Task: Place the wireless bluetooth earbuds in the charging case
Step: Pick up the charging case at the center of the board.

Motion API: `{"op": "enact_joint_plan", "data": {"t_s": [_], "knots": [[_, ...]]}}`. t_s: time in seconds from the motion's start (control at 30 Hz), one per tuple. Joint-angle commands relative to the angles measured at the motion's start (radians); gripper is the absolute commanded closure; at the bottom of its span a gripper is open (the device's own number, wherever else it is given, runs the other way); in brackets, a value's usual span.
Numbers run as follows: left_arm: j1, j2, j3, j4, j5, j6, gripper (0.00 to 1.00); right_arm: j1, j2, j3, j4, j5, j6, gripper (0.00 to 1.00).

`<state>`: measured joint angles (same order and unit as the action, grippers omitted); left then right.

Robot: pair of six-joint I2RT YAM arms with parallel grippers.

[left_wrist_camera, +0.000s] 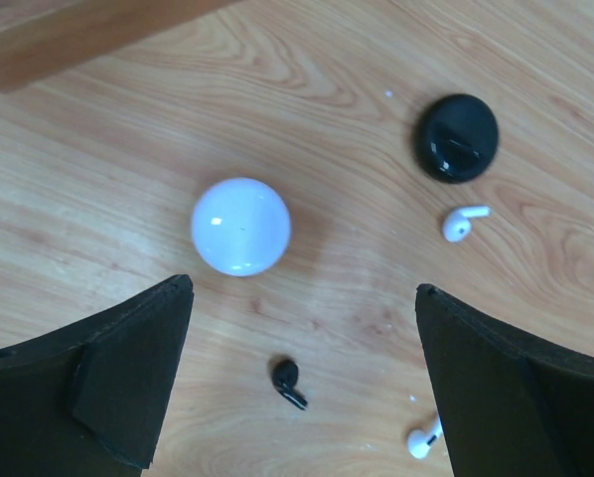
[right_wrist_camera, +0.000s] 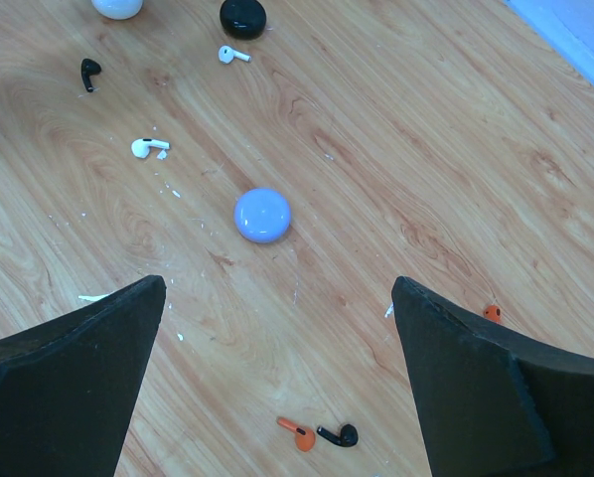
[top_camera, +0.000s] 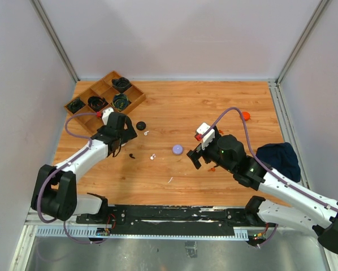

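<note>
While your left claw (left_wrist_camera: 302, 298) and right claw (right_wrist_camera: 277, 288) both gape wide and empty, the black earbud (left_wrist_camera: 288, 383) lies loose on the table (left_wrist_camera: 98, 179) near the white case (left_wrist_camera: 240, 227). Expect it, by its size, light, hard and slippery: pinch the bulb, not the stem.

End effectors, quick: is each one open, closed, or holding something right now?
Left end effector: open, holding nothing.
Right end effector: open, holding nothing.
</note>
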<state>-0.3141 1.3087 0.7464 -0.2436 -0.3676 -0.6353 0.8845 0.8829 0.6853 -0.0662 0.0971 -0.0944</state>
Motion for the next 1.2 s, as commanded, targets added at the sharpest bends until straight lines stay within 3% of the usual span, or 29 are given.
{"op": "enact_joint_plan", "data": {"t_s": [0.0, 0.2, 0.63, 0.93, 1.17], "knots": [[0.029, 0.019, 0.019, -0.01, -0.076, -0.008, 0.01, -0.007, -0.004, -0.002, 0.003, -0.006, -0.01, 0.01], [0.096, 0.136, 0.08, -0.041, -0.086, -0.036, 0.01, -0.007, 0.012, 0.001, 0.004, -0.01, -0.011, 0.01], [0.122, 0.336, 0.163, -0.051, -0.045, -0.033, 0.01, -0.009, 0.032, 0.004, 0.009, -0.014, -0.014, 0.02], [0.126, 0.39, 0.184, -0.068, -0.008, -0.023, 0.25, -0.009, 0.037, 0.007, 0.011, -0.018, -0.016, 0.01], [0.125, 0.359, 0.156, -0.077, 0.036, -0.019, 0.38, -0.009, 0.033, 0.009, 0.01, -0.017, -0.015, 0.02]]}}
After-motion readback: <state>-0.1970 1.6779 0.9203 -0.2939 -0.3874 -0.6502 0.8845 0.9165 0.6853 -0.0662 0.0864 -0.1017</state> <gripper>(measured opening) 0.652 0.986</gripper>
